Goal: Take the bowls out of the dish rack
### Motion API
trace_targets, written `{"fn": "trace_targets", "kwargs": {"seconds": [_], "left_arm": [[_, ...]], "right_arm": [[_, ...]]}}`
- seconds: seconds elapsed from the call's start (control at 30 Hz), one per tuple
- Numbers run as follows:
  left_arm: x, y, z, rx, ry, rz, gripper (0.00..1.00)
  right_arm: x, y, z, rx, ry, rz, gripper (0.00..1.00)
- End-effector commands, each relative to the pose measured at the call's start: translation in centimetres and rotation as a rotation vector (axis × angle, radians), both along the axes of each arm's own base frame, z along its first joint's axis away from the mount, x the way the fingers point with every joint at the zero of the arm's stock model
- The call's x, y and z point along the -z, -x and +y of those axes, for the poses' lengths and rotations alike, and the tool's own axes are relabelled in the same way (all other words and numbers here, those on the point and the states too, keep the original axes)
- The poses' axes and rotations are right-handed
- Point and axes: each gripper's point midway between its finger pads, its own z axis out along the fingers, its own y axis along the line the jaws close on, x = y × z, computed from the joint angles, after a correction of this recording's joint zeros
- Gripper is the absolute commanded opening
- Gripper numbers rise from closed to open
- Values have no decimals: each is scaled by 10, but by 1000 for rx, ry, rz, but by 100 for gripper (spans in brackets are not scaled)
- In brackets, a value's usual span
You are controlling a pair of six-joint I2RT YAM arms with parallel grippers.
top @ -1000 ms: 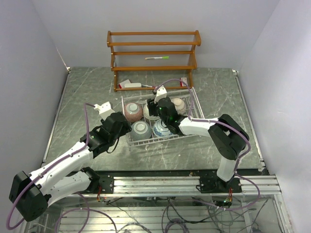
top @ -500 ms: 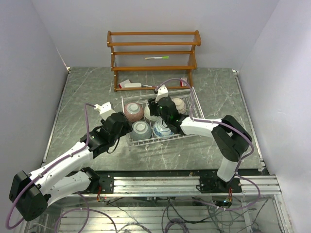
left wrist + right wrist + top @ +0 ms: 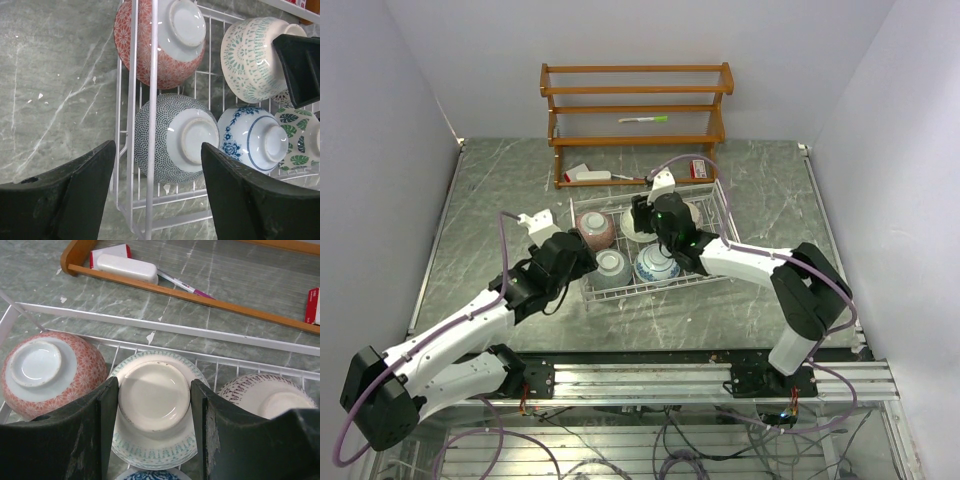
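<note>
The bowls are all sitting upside down in the rack, except the green-patterned one, which is being lifted. Right gripper is about half open, a finger on either side of the foot of the green-patterned bowl, holding it. Left gripper is wide open, over the dotted bowl in the rack's near-left corner.

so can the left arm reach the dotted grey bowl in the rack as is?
Probably yes. The left hand hangs open right over the dotted grey bowl, nothing on top of it. One snag: the dish rack's side wire runs between the fingers, so it may need to shift inward.
</note>
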Motion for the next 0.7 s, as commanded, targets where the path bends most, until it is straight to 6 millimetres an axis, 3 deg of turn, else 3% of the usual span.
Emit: {"fn": "trace_targets", "kwargs": {"seconds": [0.0, 0.33, 0.37, 0.43, 0.53, 0.67], "left_arm": [[-26, -9, -5, -17, 26, -49, 83], [-76, -7, 2, -15, 29, -107, 88], [-83, -7, 0, -10, 46, -116, 87], [-100, -6, -3, 4, 92, -154, 86], [-120, -5, -16, 59, 162, -195, 85], [-138, -5, -47, 180, 258, -229, 85]], "right_arm": [[-49, -8, -3, 18, -97, -82, 0], [-69, -9, -21, -16, -223, -43, 0], [-60, -6, -25, -18, -221, -22, 0], [-61, -7, -31, -17, -236, -14, 0], [-63, -7, -34, -23, -252, -5, 0], [-68, -5, -38, -35, -285, -1, 0]]}}
